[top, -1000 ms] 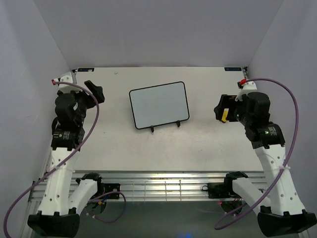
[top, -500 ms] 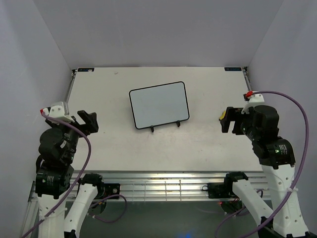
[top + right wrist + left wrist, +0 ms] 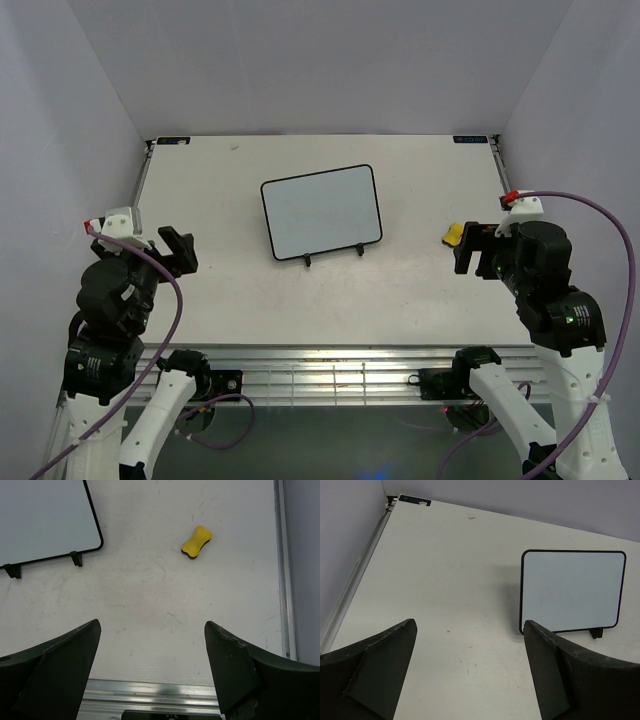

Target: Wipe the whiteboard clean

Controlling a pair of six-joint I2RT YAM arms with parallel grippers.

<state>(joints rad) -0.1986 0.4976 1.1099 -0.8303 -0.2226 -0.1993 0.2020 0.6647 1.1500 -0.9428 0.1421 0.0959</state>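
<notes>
The whiteboard (image 3: 321,211), white with a thin black frame and black stand feet, stands mid-table and looks blank. It also shows in the left wrist view (image 3: 572,590) and in the right wrist view (image 3: 45,520). A yellow bone-shaped eraser (image 3: 453,235) lies on the table to the board's right, also in the right wrist view (image 3: 196,542). My left gripper (image 3: 178,249) is open and empty, raised over the table's left side. My right gripper (image 3: 470,248) is open and empty, above the table just near the eraser.
The table (image 3: 240,290) has a metal rail along its near edge (image 3: 330,365) and rails at the left (image 3: 355,580) and right (image 3: 279,565) sides. Grey walls enclose the back and sides.
Both arms have drawn back toward the near edge. The yellow eraser that my right gripper partly hid from above now shows more clearly on the table.
</notes>
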